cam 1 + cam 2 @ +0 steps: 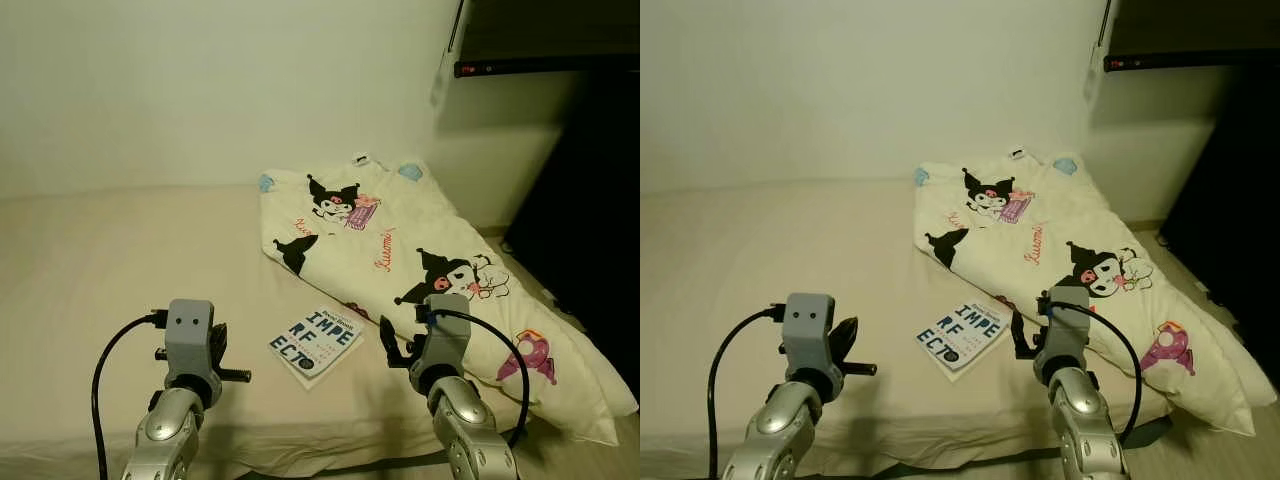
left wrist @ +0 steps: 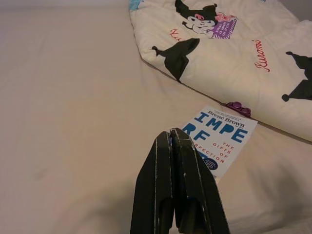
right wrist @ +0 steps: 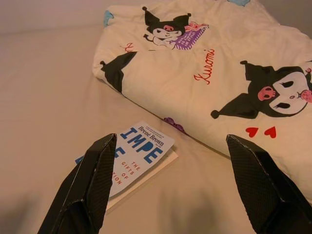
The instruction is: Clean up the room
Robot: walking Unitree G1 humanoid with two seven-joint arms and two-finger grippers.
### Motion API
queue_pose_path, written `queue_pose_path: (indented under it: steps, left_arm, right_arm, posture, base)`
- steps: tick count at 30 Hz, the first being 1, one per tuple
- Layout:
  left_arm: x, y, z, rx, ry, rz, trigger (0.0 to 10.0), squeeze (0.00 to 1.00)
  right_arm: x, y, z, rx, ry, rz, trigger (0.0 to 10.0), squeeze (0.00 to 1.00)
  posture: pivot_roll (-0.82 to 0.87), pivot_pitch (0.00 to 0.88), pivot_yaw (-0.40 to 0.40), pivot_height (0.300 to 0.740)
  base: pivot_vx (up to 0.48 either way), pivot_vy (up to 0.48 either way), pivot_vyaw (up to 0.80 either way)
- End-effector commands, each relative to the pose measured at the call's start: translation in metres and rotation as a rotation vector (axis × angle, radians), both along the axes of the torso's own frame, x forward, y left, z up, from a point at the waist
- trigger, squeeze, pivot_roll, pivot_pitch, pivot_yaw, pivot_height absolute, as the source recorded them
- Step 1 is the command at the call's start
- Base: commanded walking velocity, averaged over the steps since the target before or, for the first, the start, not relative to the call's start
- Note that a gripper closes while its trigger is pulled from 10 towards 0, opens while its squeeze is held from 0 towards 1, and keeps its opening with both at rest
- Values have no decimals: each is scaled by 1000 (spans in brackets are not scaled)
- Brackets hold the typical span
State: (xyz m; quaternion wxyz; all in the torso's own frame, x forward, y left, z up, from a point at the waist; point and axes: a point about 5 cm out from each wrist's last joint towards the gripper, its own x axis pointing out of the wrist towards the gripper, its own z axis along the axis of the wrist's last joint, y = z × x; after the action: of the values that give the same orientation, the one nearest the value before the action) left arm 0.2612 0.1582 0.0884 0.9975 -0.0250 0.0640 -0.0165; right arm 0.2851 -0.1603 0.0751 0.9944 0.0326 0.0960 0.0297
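Left eye view: one book [image 1: 316, 344] lies flat on the bed [image 1: 90, 260], near edge, just left of one folded cartoon-print quilt [image 1: 430, 250] that covers the right side. The right gripper [image 3: 173, 187] hovers with jaws spread wide, likely lined up to take the book. The left gripper [image 2: 175, 185], jaws pressed together and empty, waits to the book's left.

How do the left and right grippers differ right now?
Fingers: the left gripper is shut, its two black fingers pressed together; the right gripper is spread wide open.
Aim: the left gripper points at the lower corner of the book; the right gripper frames the book's top edge and the quilt beside it.
Shared: both hover above the bed, holding nothing.
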Motion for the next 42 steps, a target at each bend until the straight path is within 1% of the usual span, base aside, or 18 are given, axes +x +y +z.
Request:
queue_pose_path:
  steps: [1,17,32,34,35,36,38,39,41,42]
  left_arm:
    - [-2,1,-4,-2,13,7,10000,0]
    - [-1,-1,-3,1,16,-4,10000,0]
    - [1,-3,-2,9,13,-23,10000,0]
    - [2,-2,-2,16,16,-22,10000,0]
    - [2,-1,-2,20,16,-21,10000,0]
    - [2,-1,-2,20,16,-21,10000,0]
    - [3,1,-1,30,15,-22,10000,0]
    - [3,3,-1,45,13,-24,10000,0]
    - [1,12,-2,67,21,-15,10000,0]
    - [1,12,-2,67,21,-15,10000,0]
  right_arm:
    - [-1,1,-4,16,13,-3,10000,0]
    - [0,3,-5,25,12,3,10000,0]
    - [0,3,-6,38,17,-13,10000,0]
    - [4,4,-4,45,16,-12,10000,0]
    - [9,6,-2,48,15,-8,10000,0]
    - [9,6,-2,48,15,-8,10000,0]
    - [19,10,3,52,5,24,10000,0]
    - [26,13,6,53,0,43,10000,0]
    - [39,16,7,72,20,56,10000,0]
    - [39,16,7,72,20,56,10000,0]
  posture:
    - [-62,62,8,650]
    - [-59,61,10,586]
    - [-57,73,18,586]
    - [-57,78,19,586]
    - [-54,87,18,581]
    - [-54,87,18,581]
    - [-52,94,17,571]
    - [-53,117,12,566]
    - [-53,126,12,557]
    - [-53,126,12,557]
  base:
    - [0,0,0]
    - [0,0,0]
    - [0,0,0]
    - [0,0,0]
    - [0,0,0]
    - [0,0,0]
    - [0,0,0]
    - [0,0,0]
    - [0,0,0]
    - [0,0,0]
